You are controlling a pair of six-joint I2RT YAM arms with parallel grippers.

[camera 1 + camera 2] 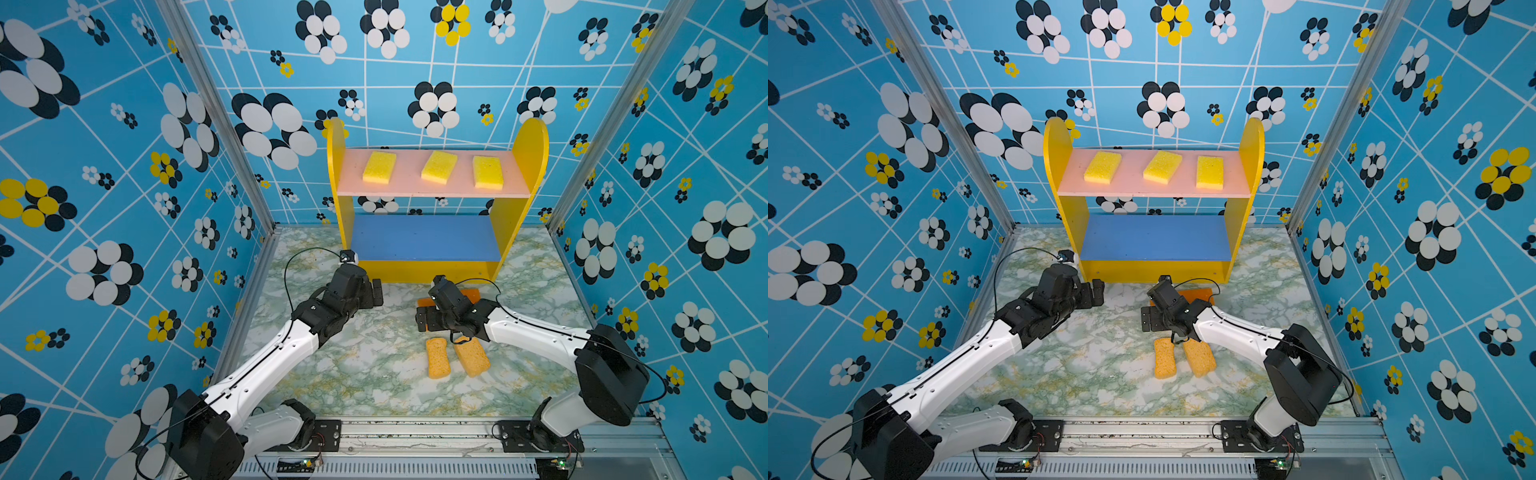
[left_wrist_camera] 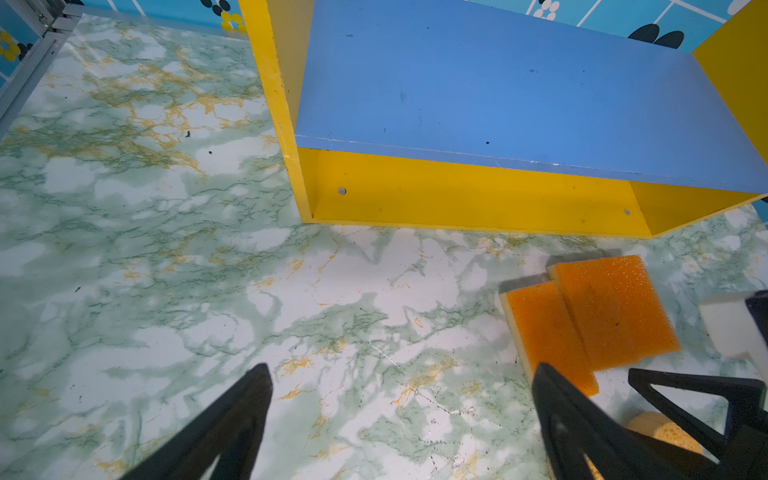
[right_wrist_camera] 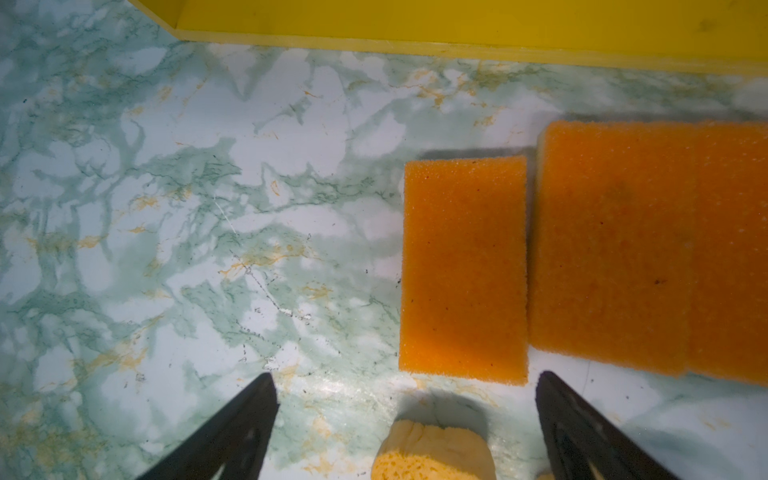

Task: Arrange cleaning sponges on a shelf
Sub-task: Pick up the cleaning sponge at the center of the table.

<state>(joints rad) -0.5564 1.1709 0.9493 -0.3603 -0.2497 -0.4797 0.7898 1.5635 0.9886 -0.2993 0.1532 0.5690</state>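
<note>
Right wrist: three orange sponges (image 3: 463, 270) abreast.

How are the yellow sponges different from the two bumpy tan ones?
The yellow sponges lie on the shelf's pink board; the tan sponges lie on the table. The yellow ones are flat rectangles; the tan ones are thicker, porous and round-cornered. No gripper holds either kind.
</note>
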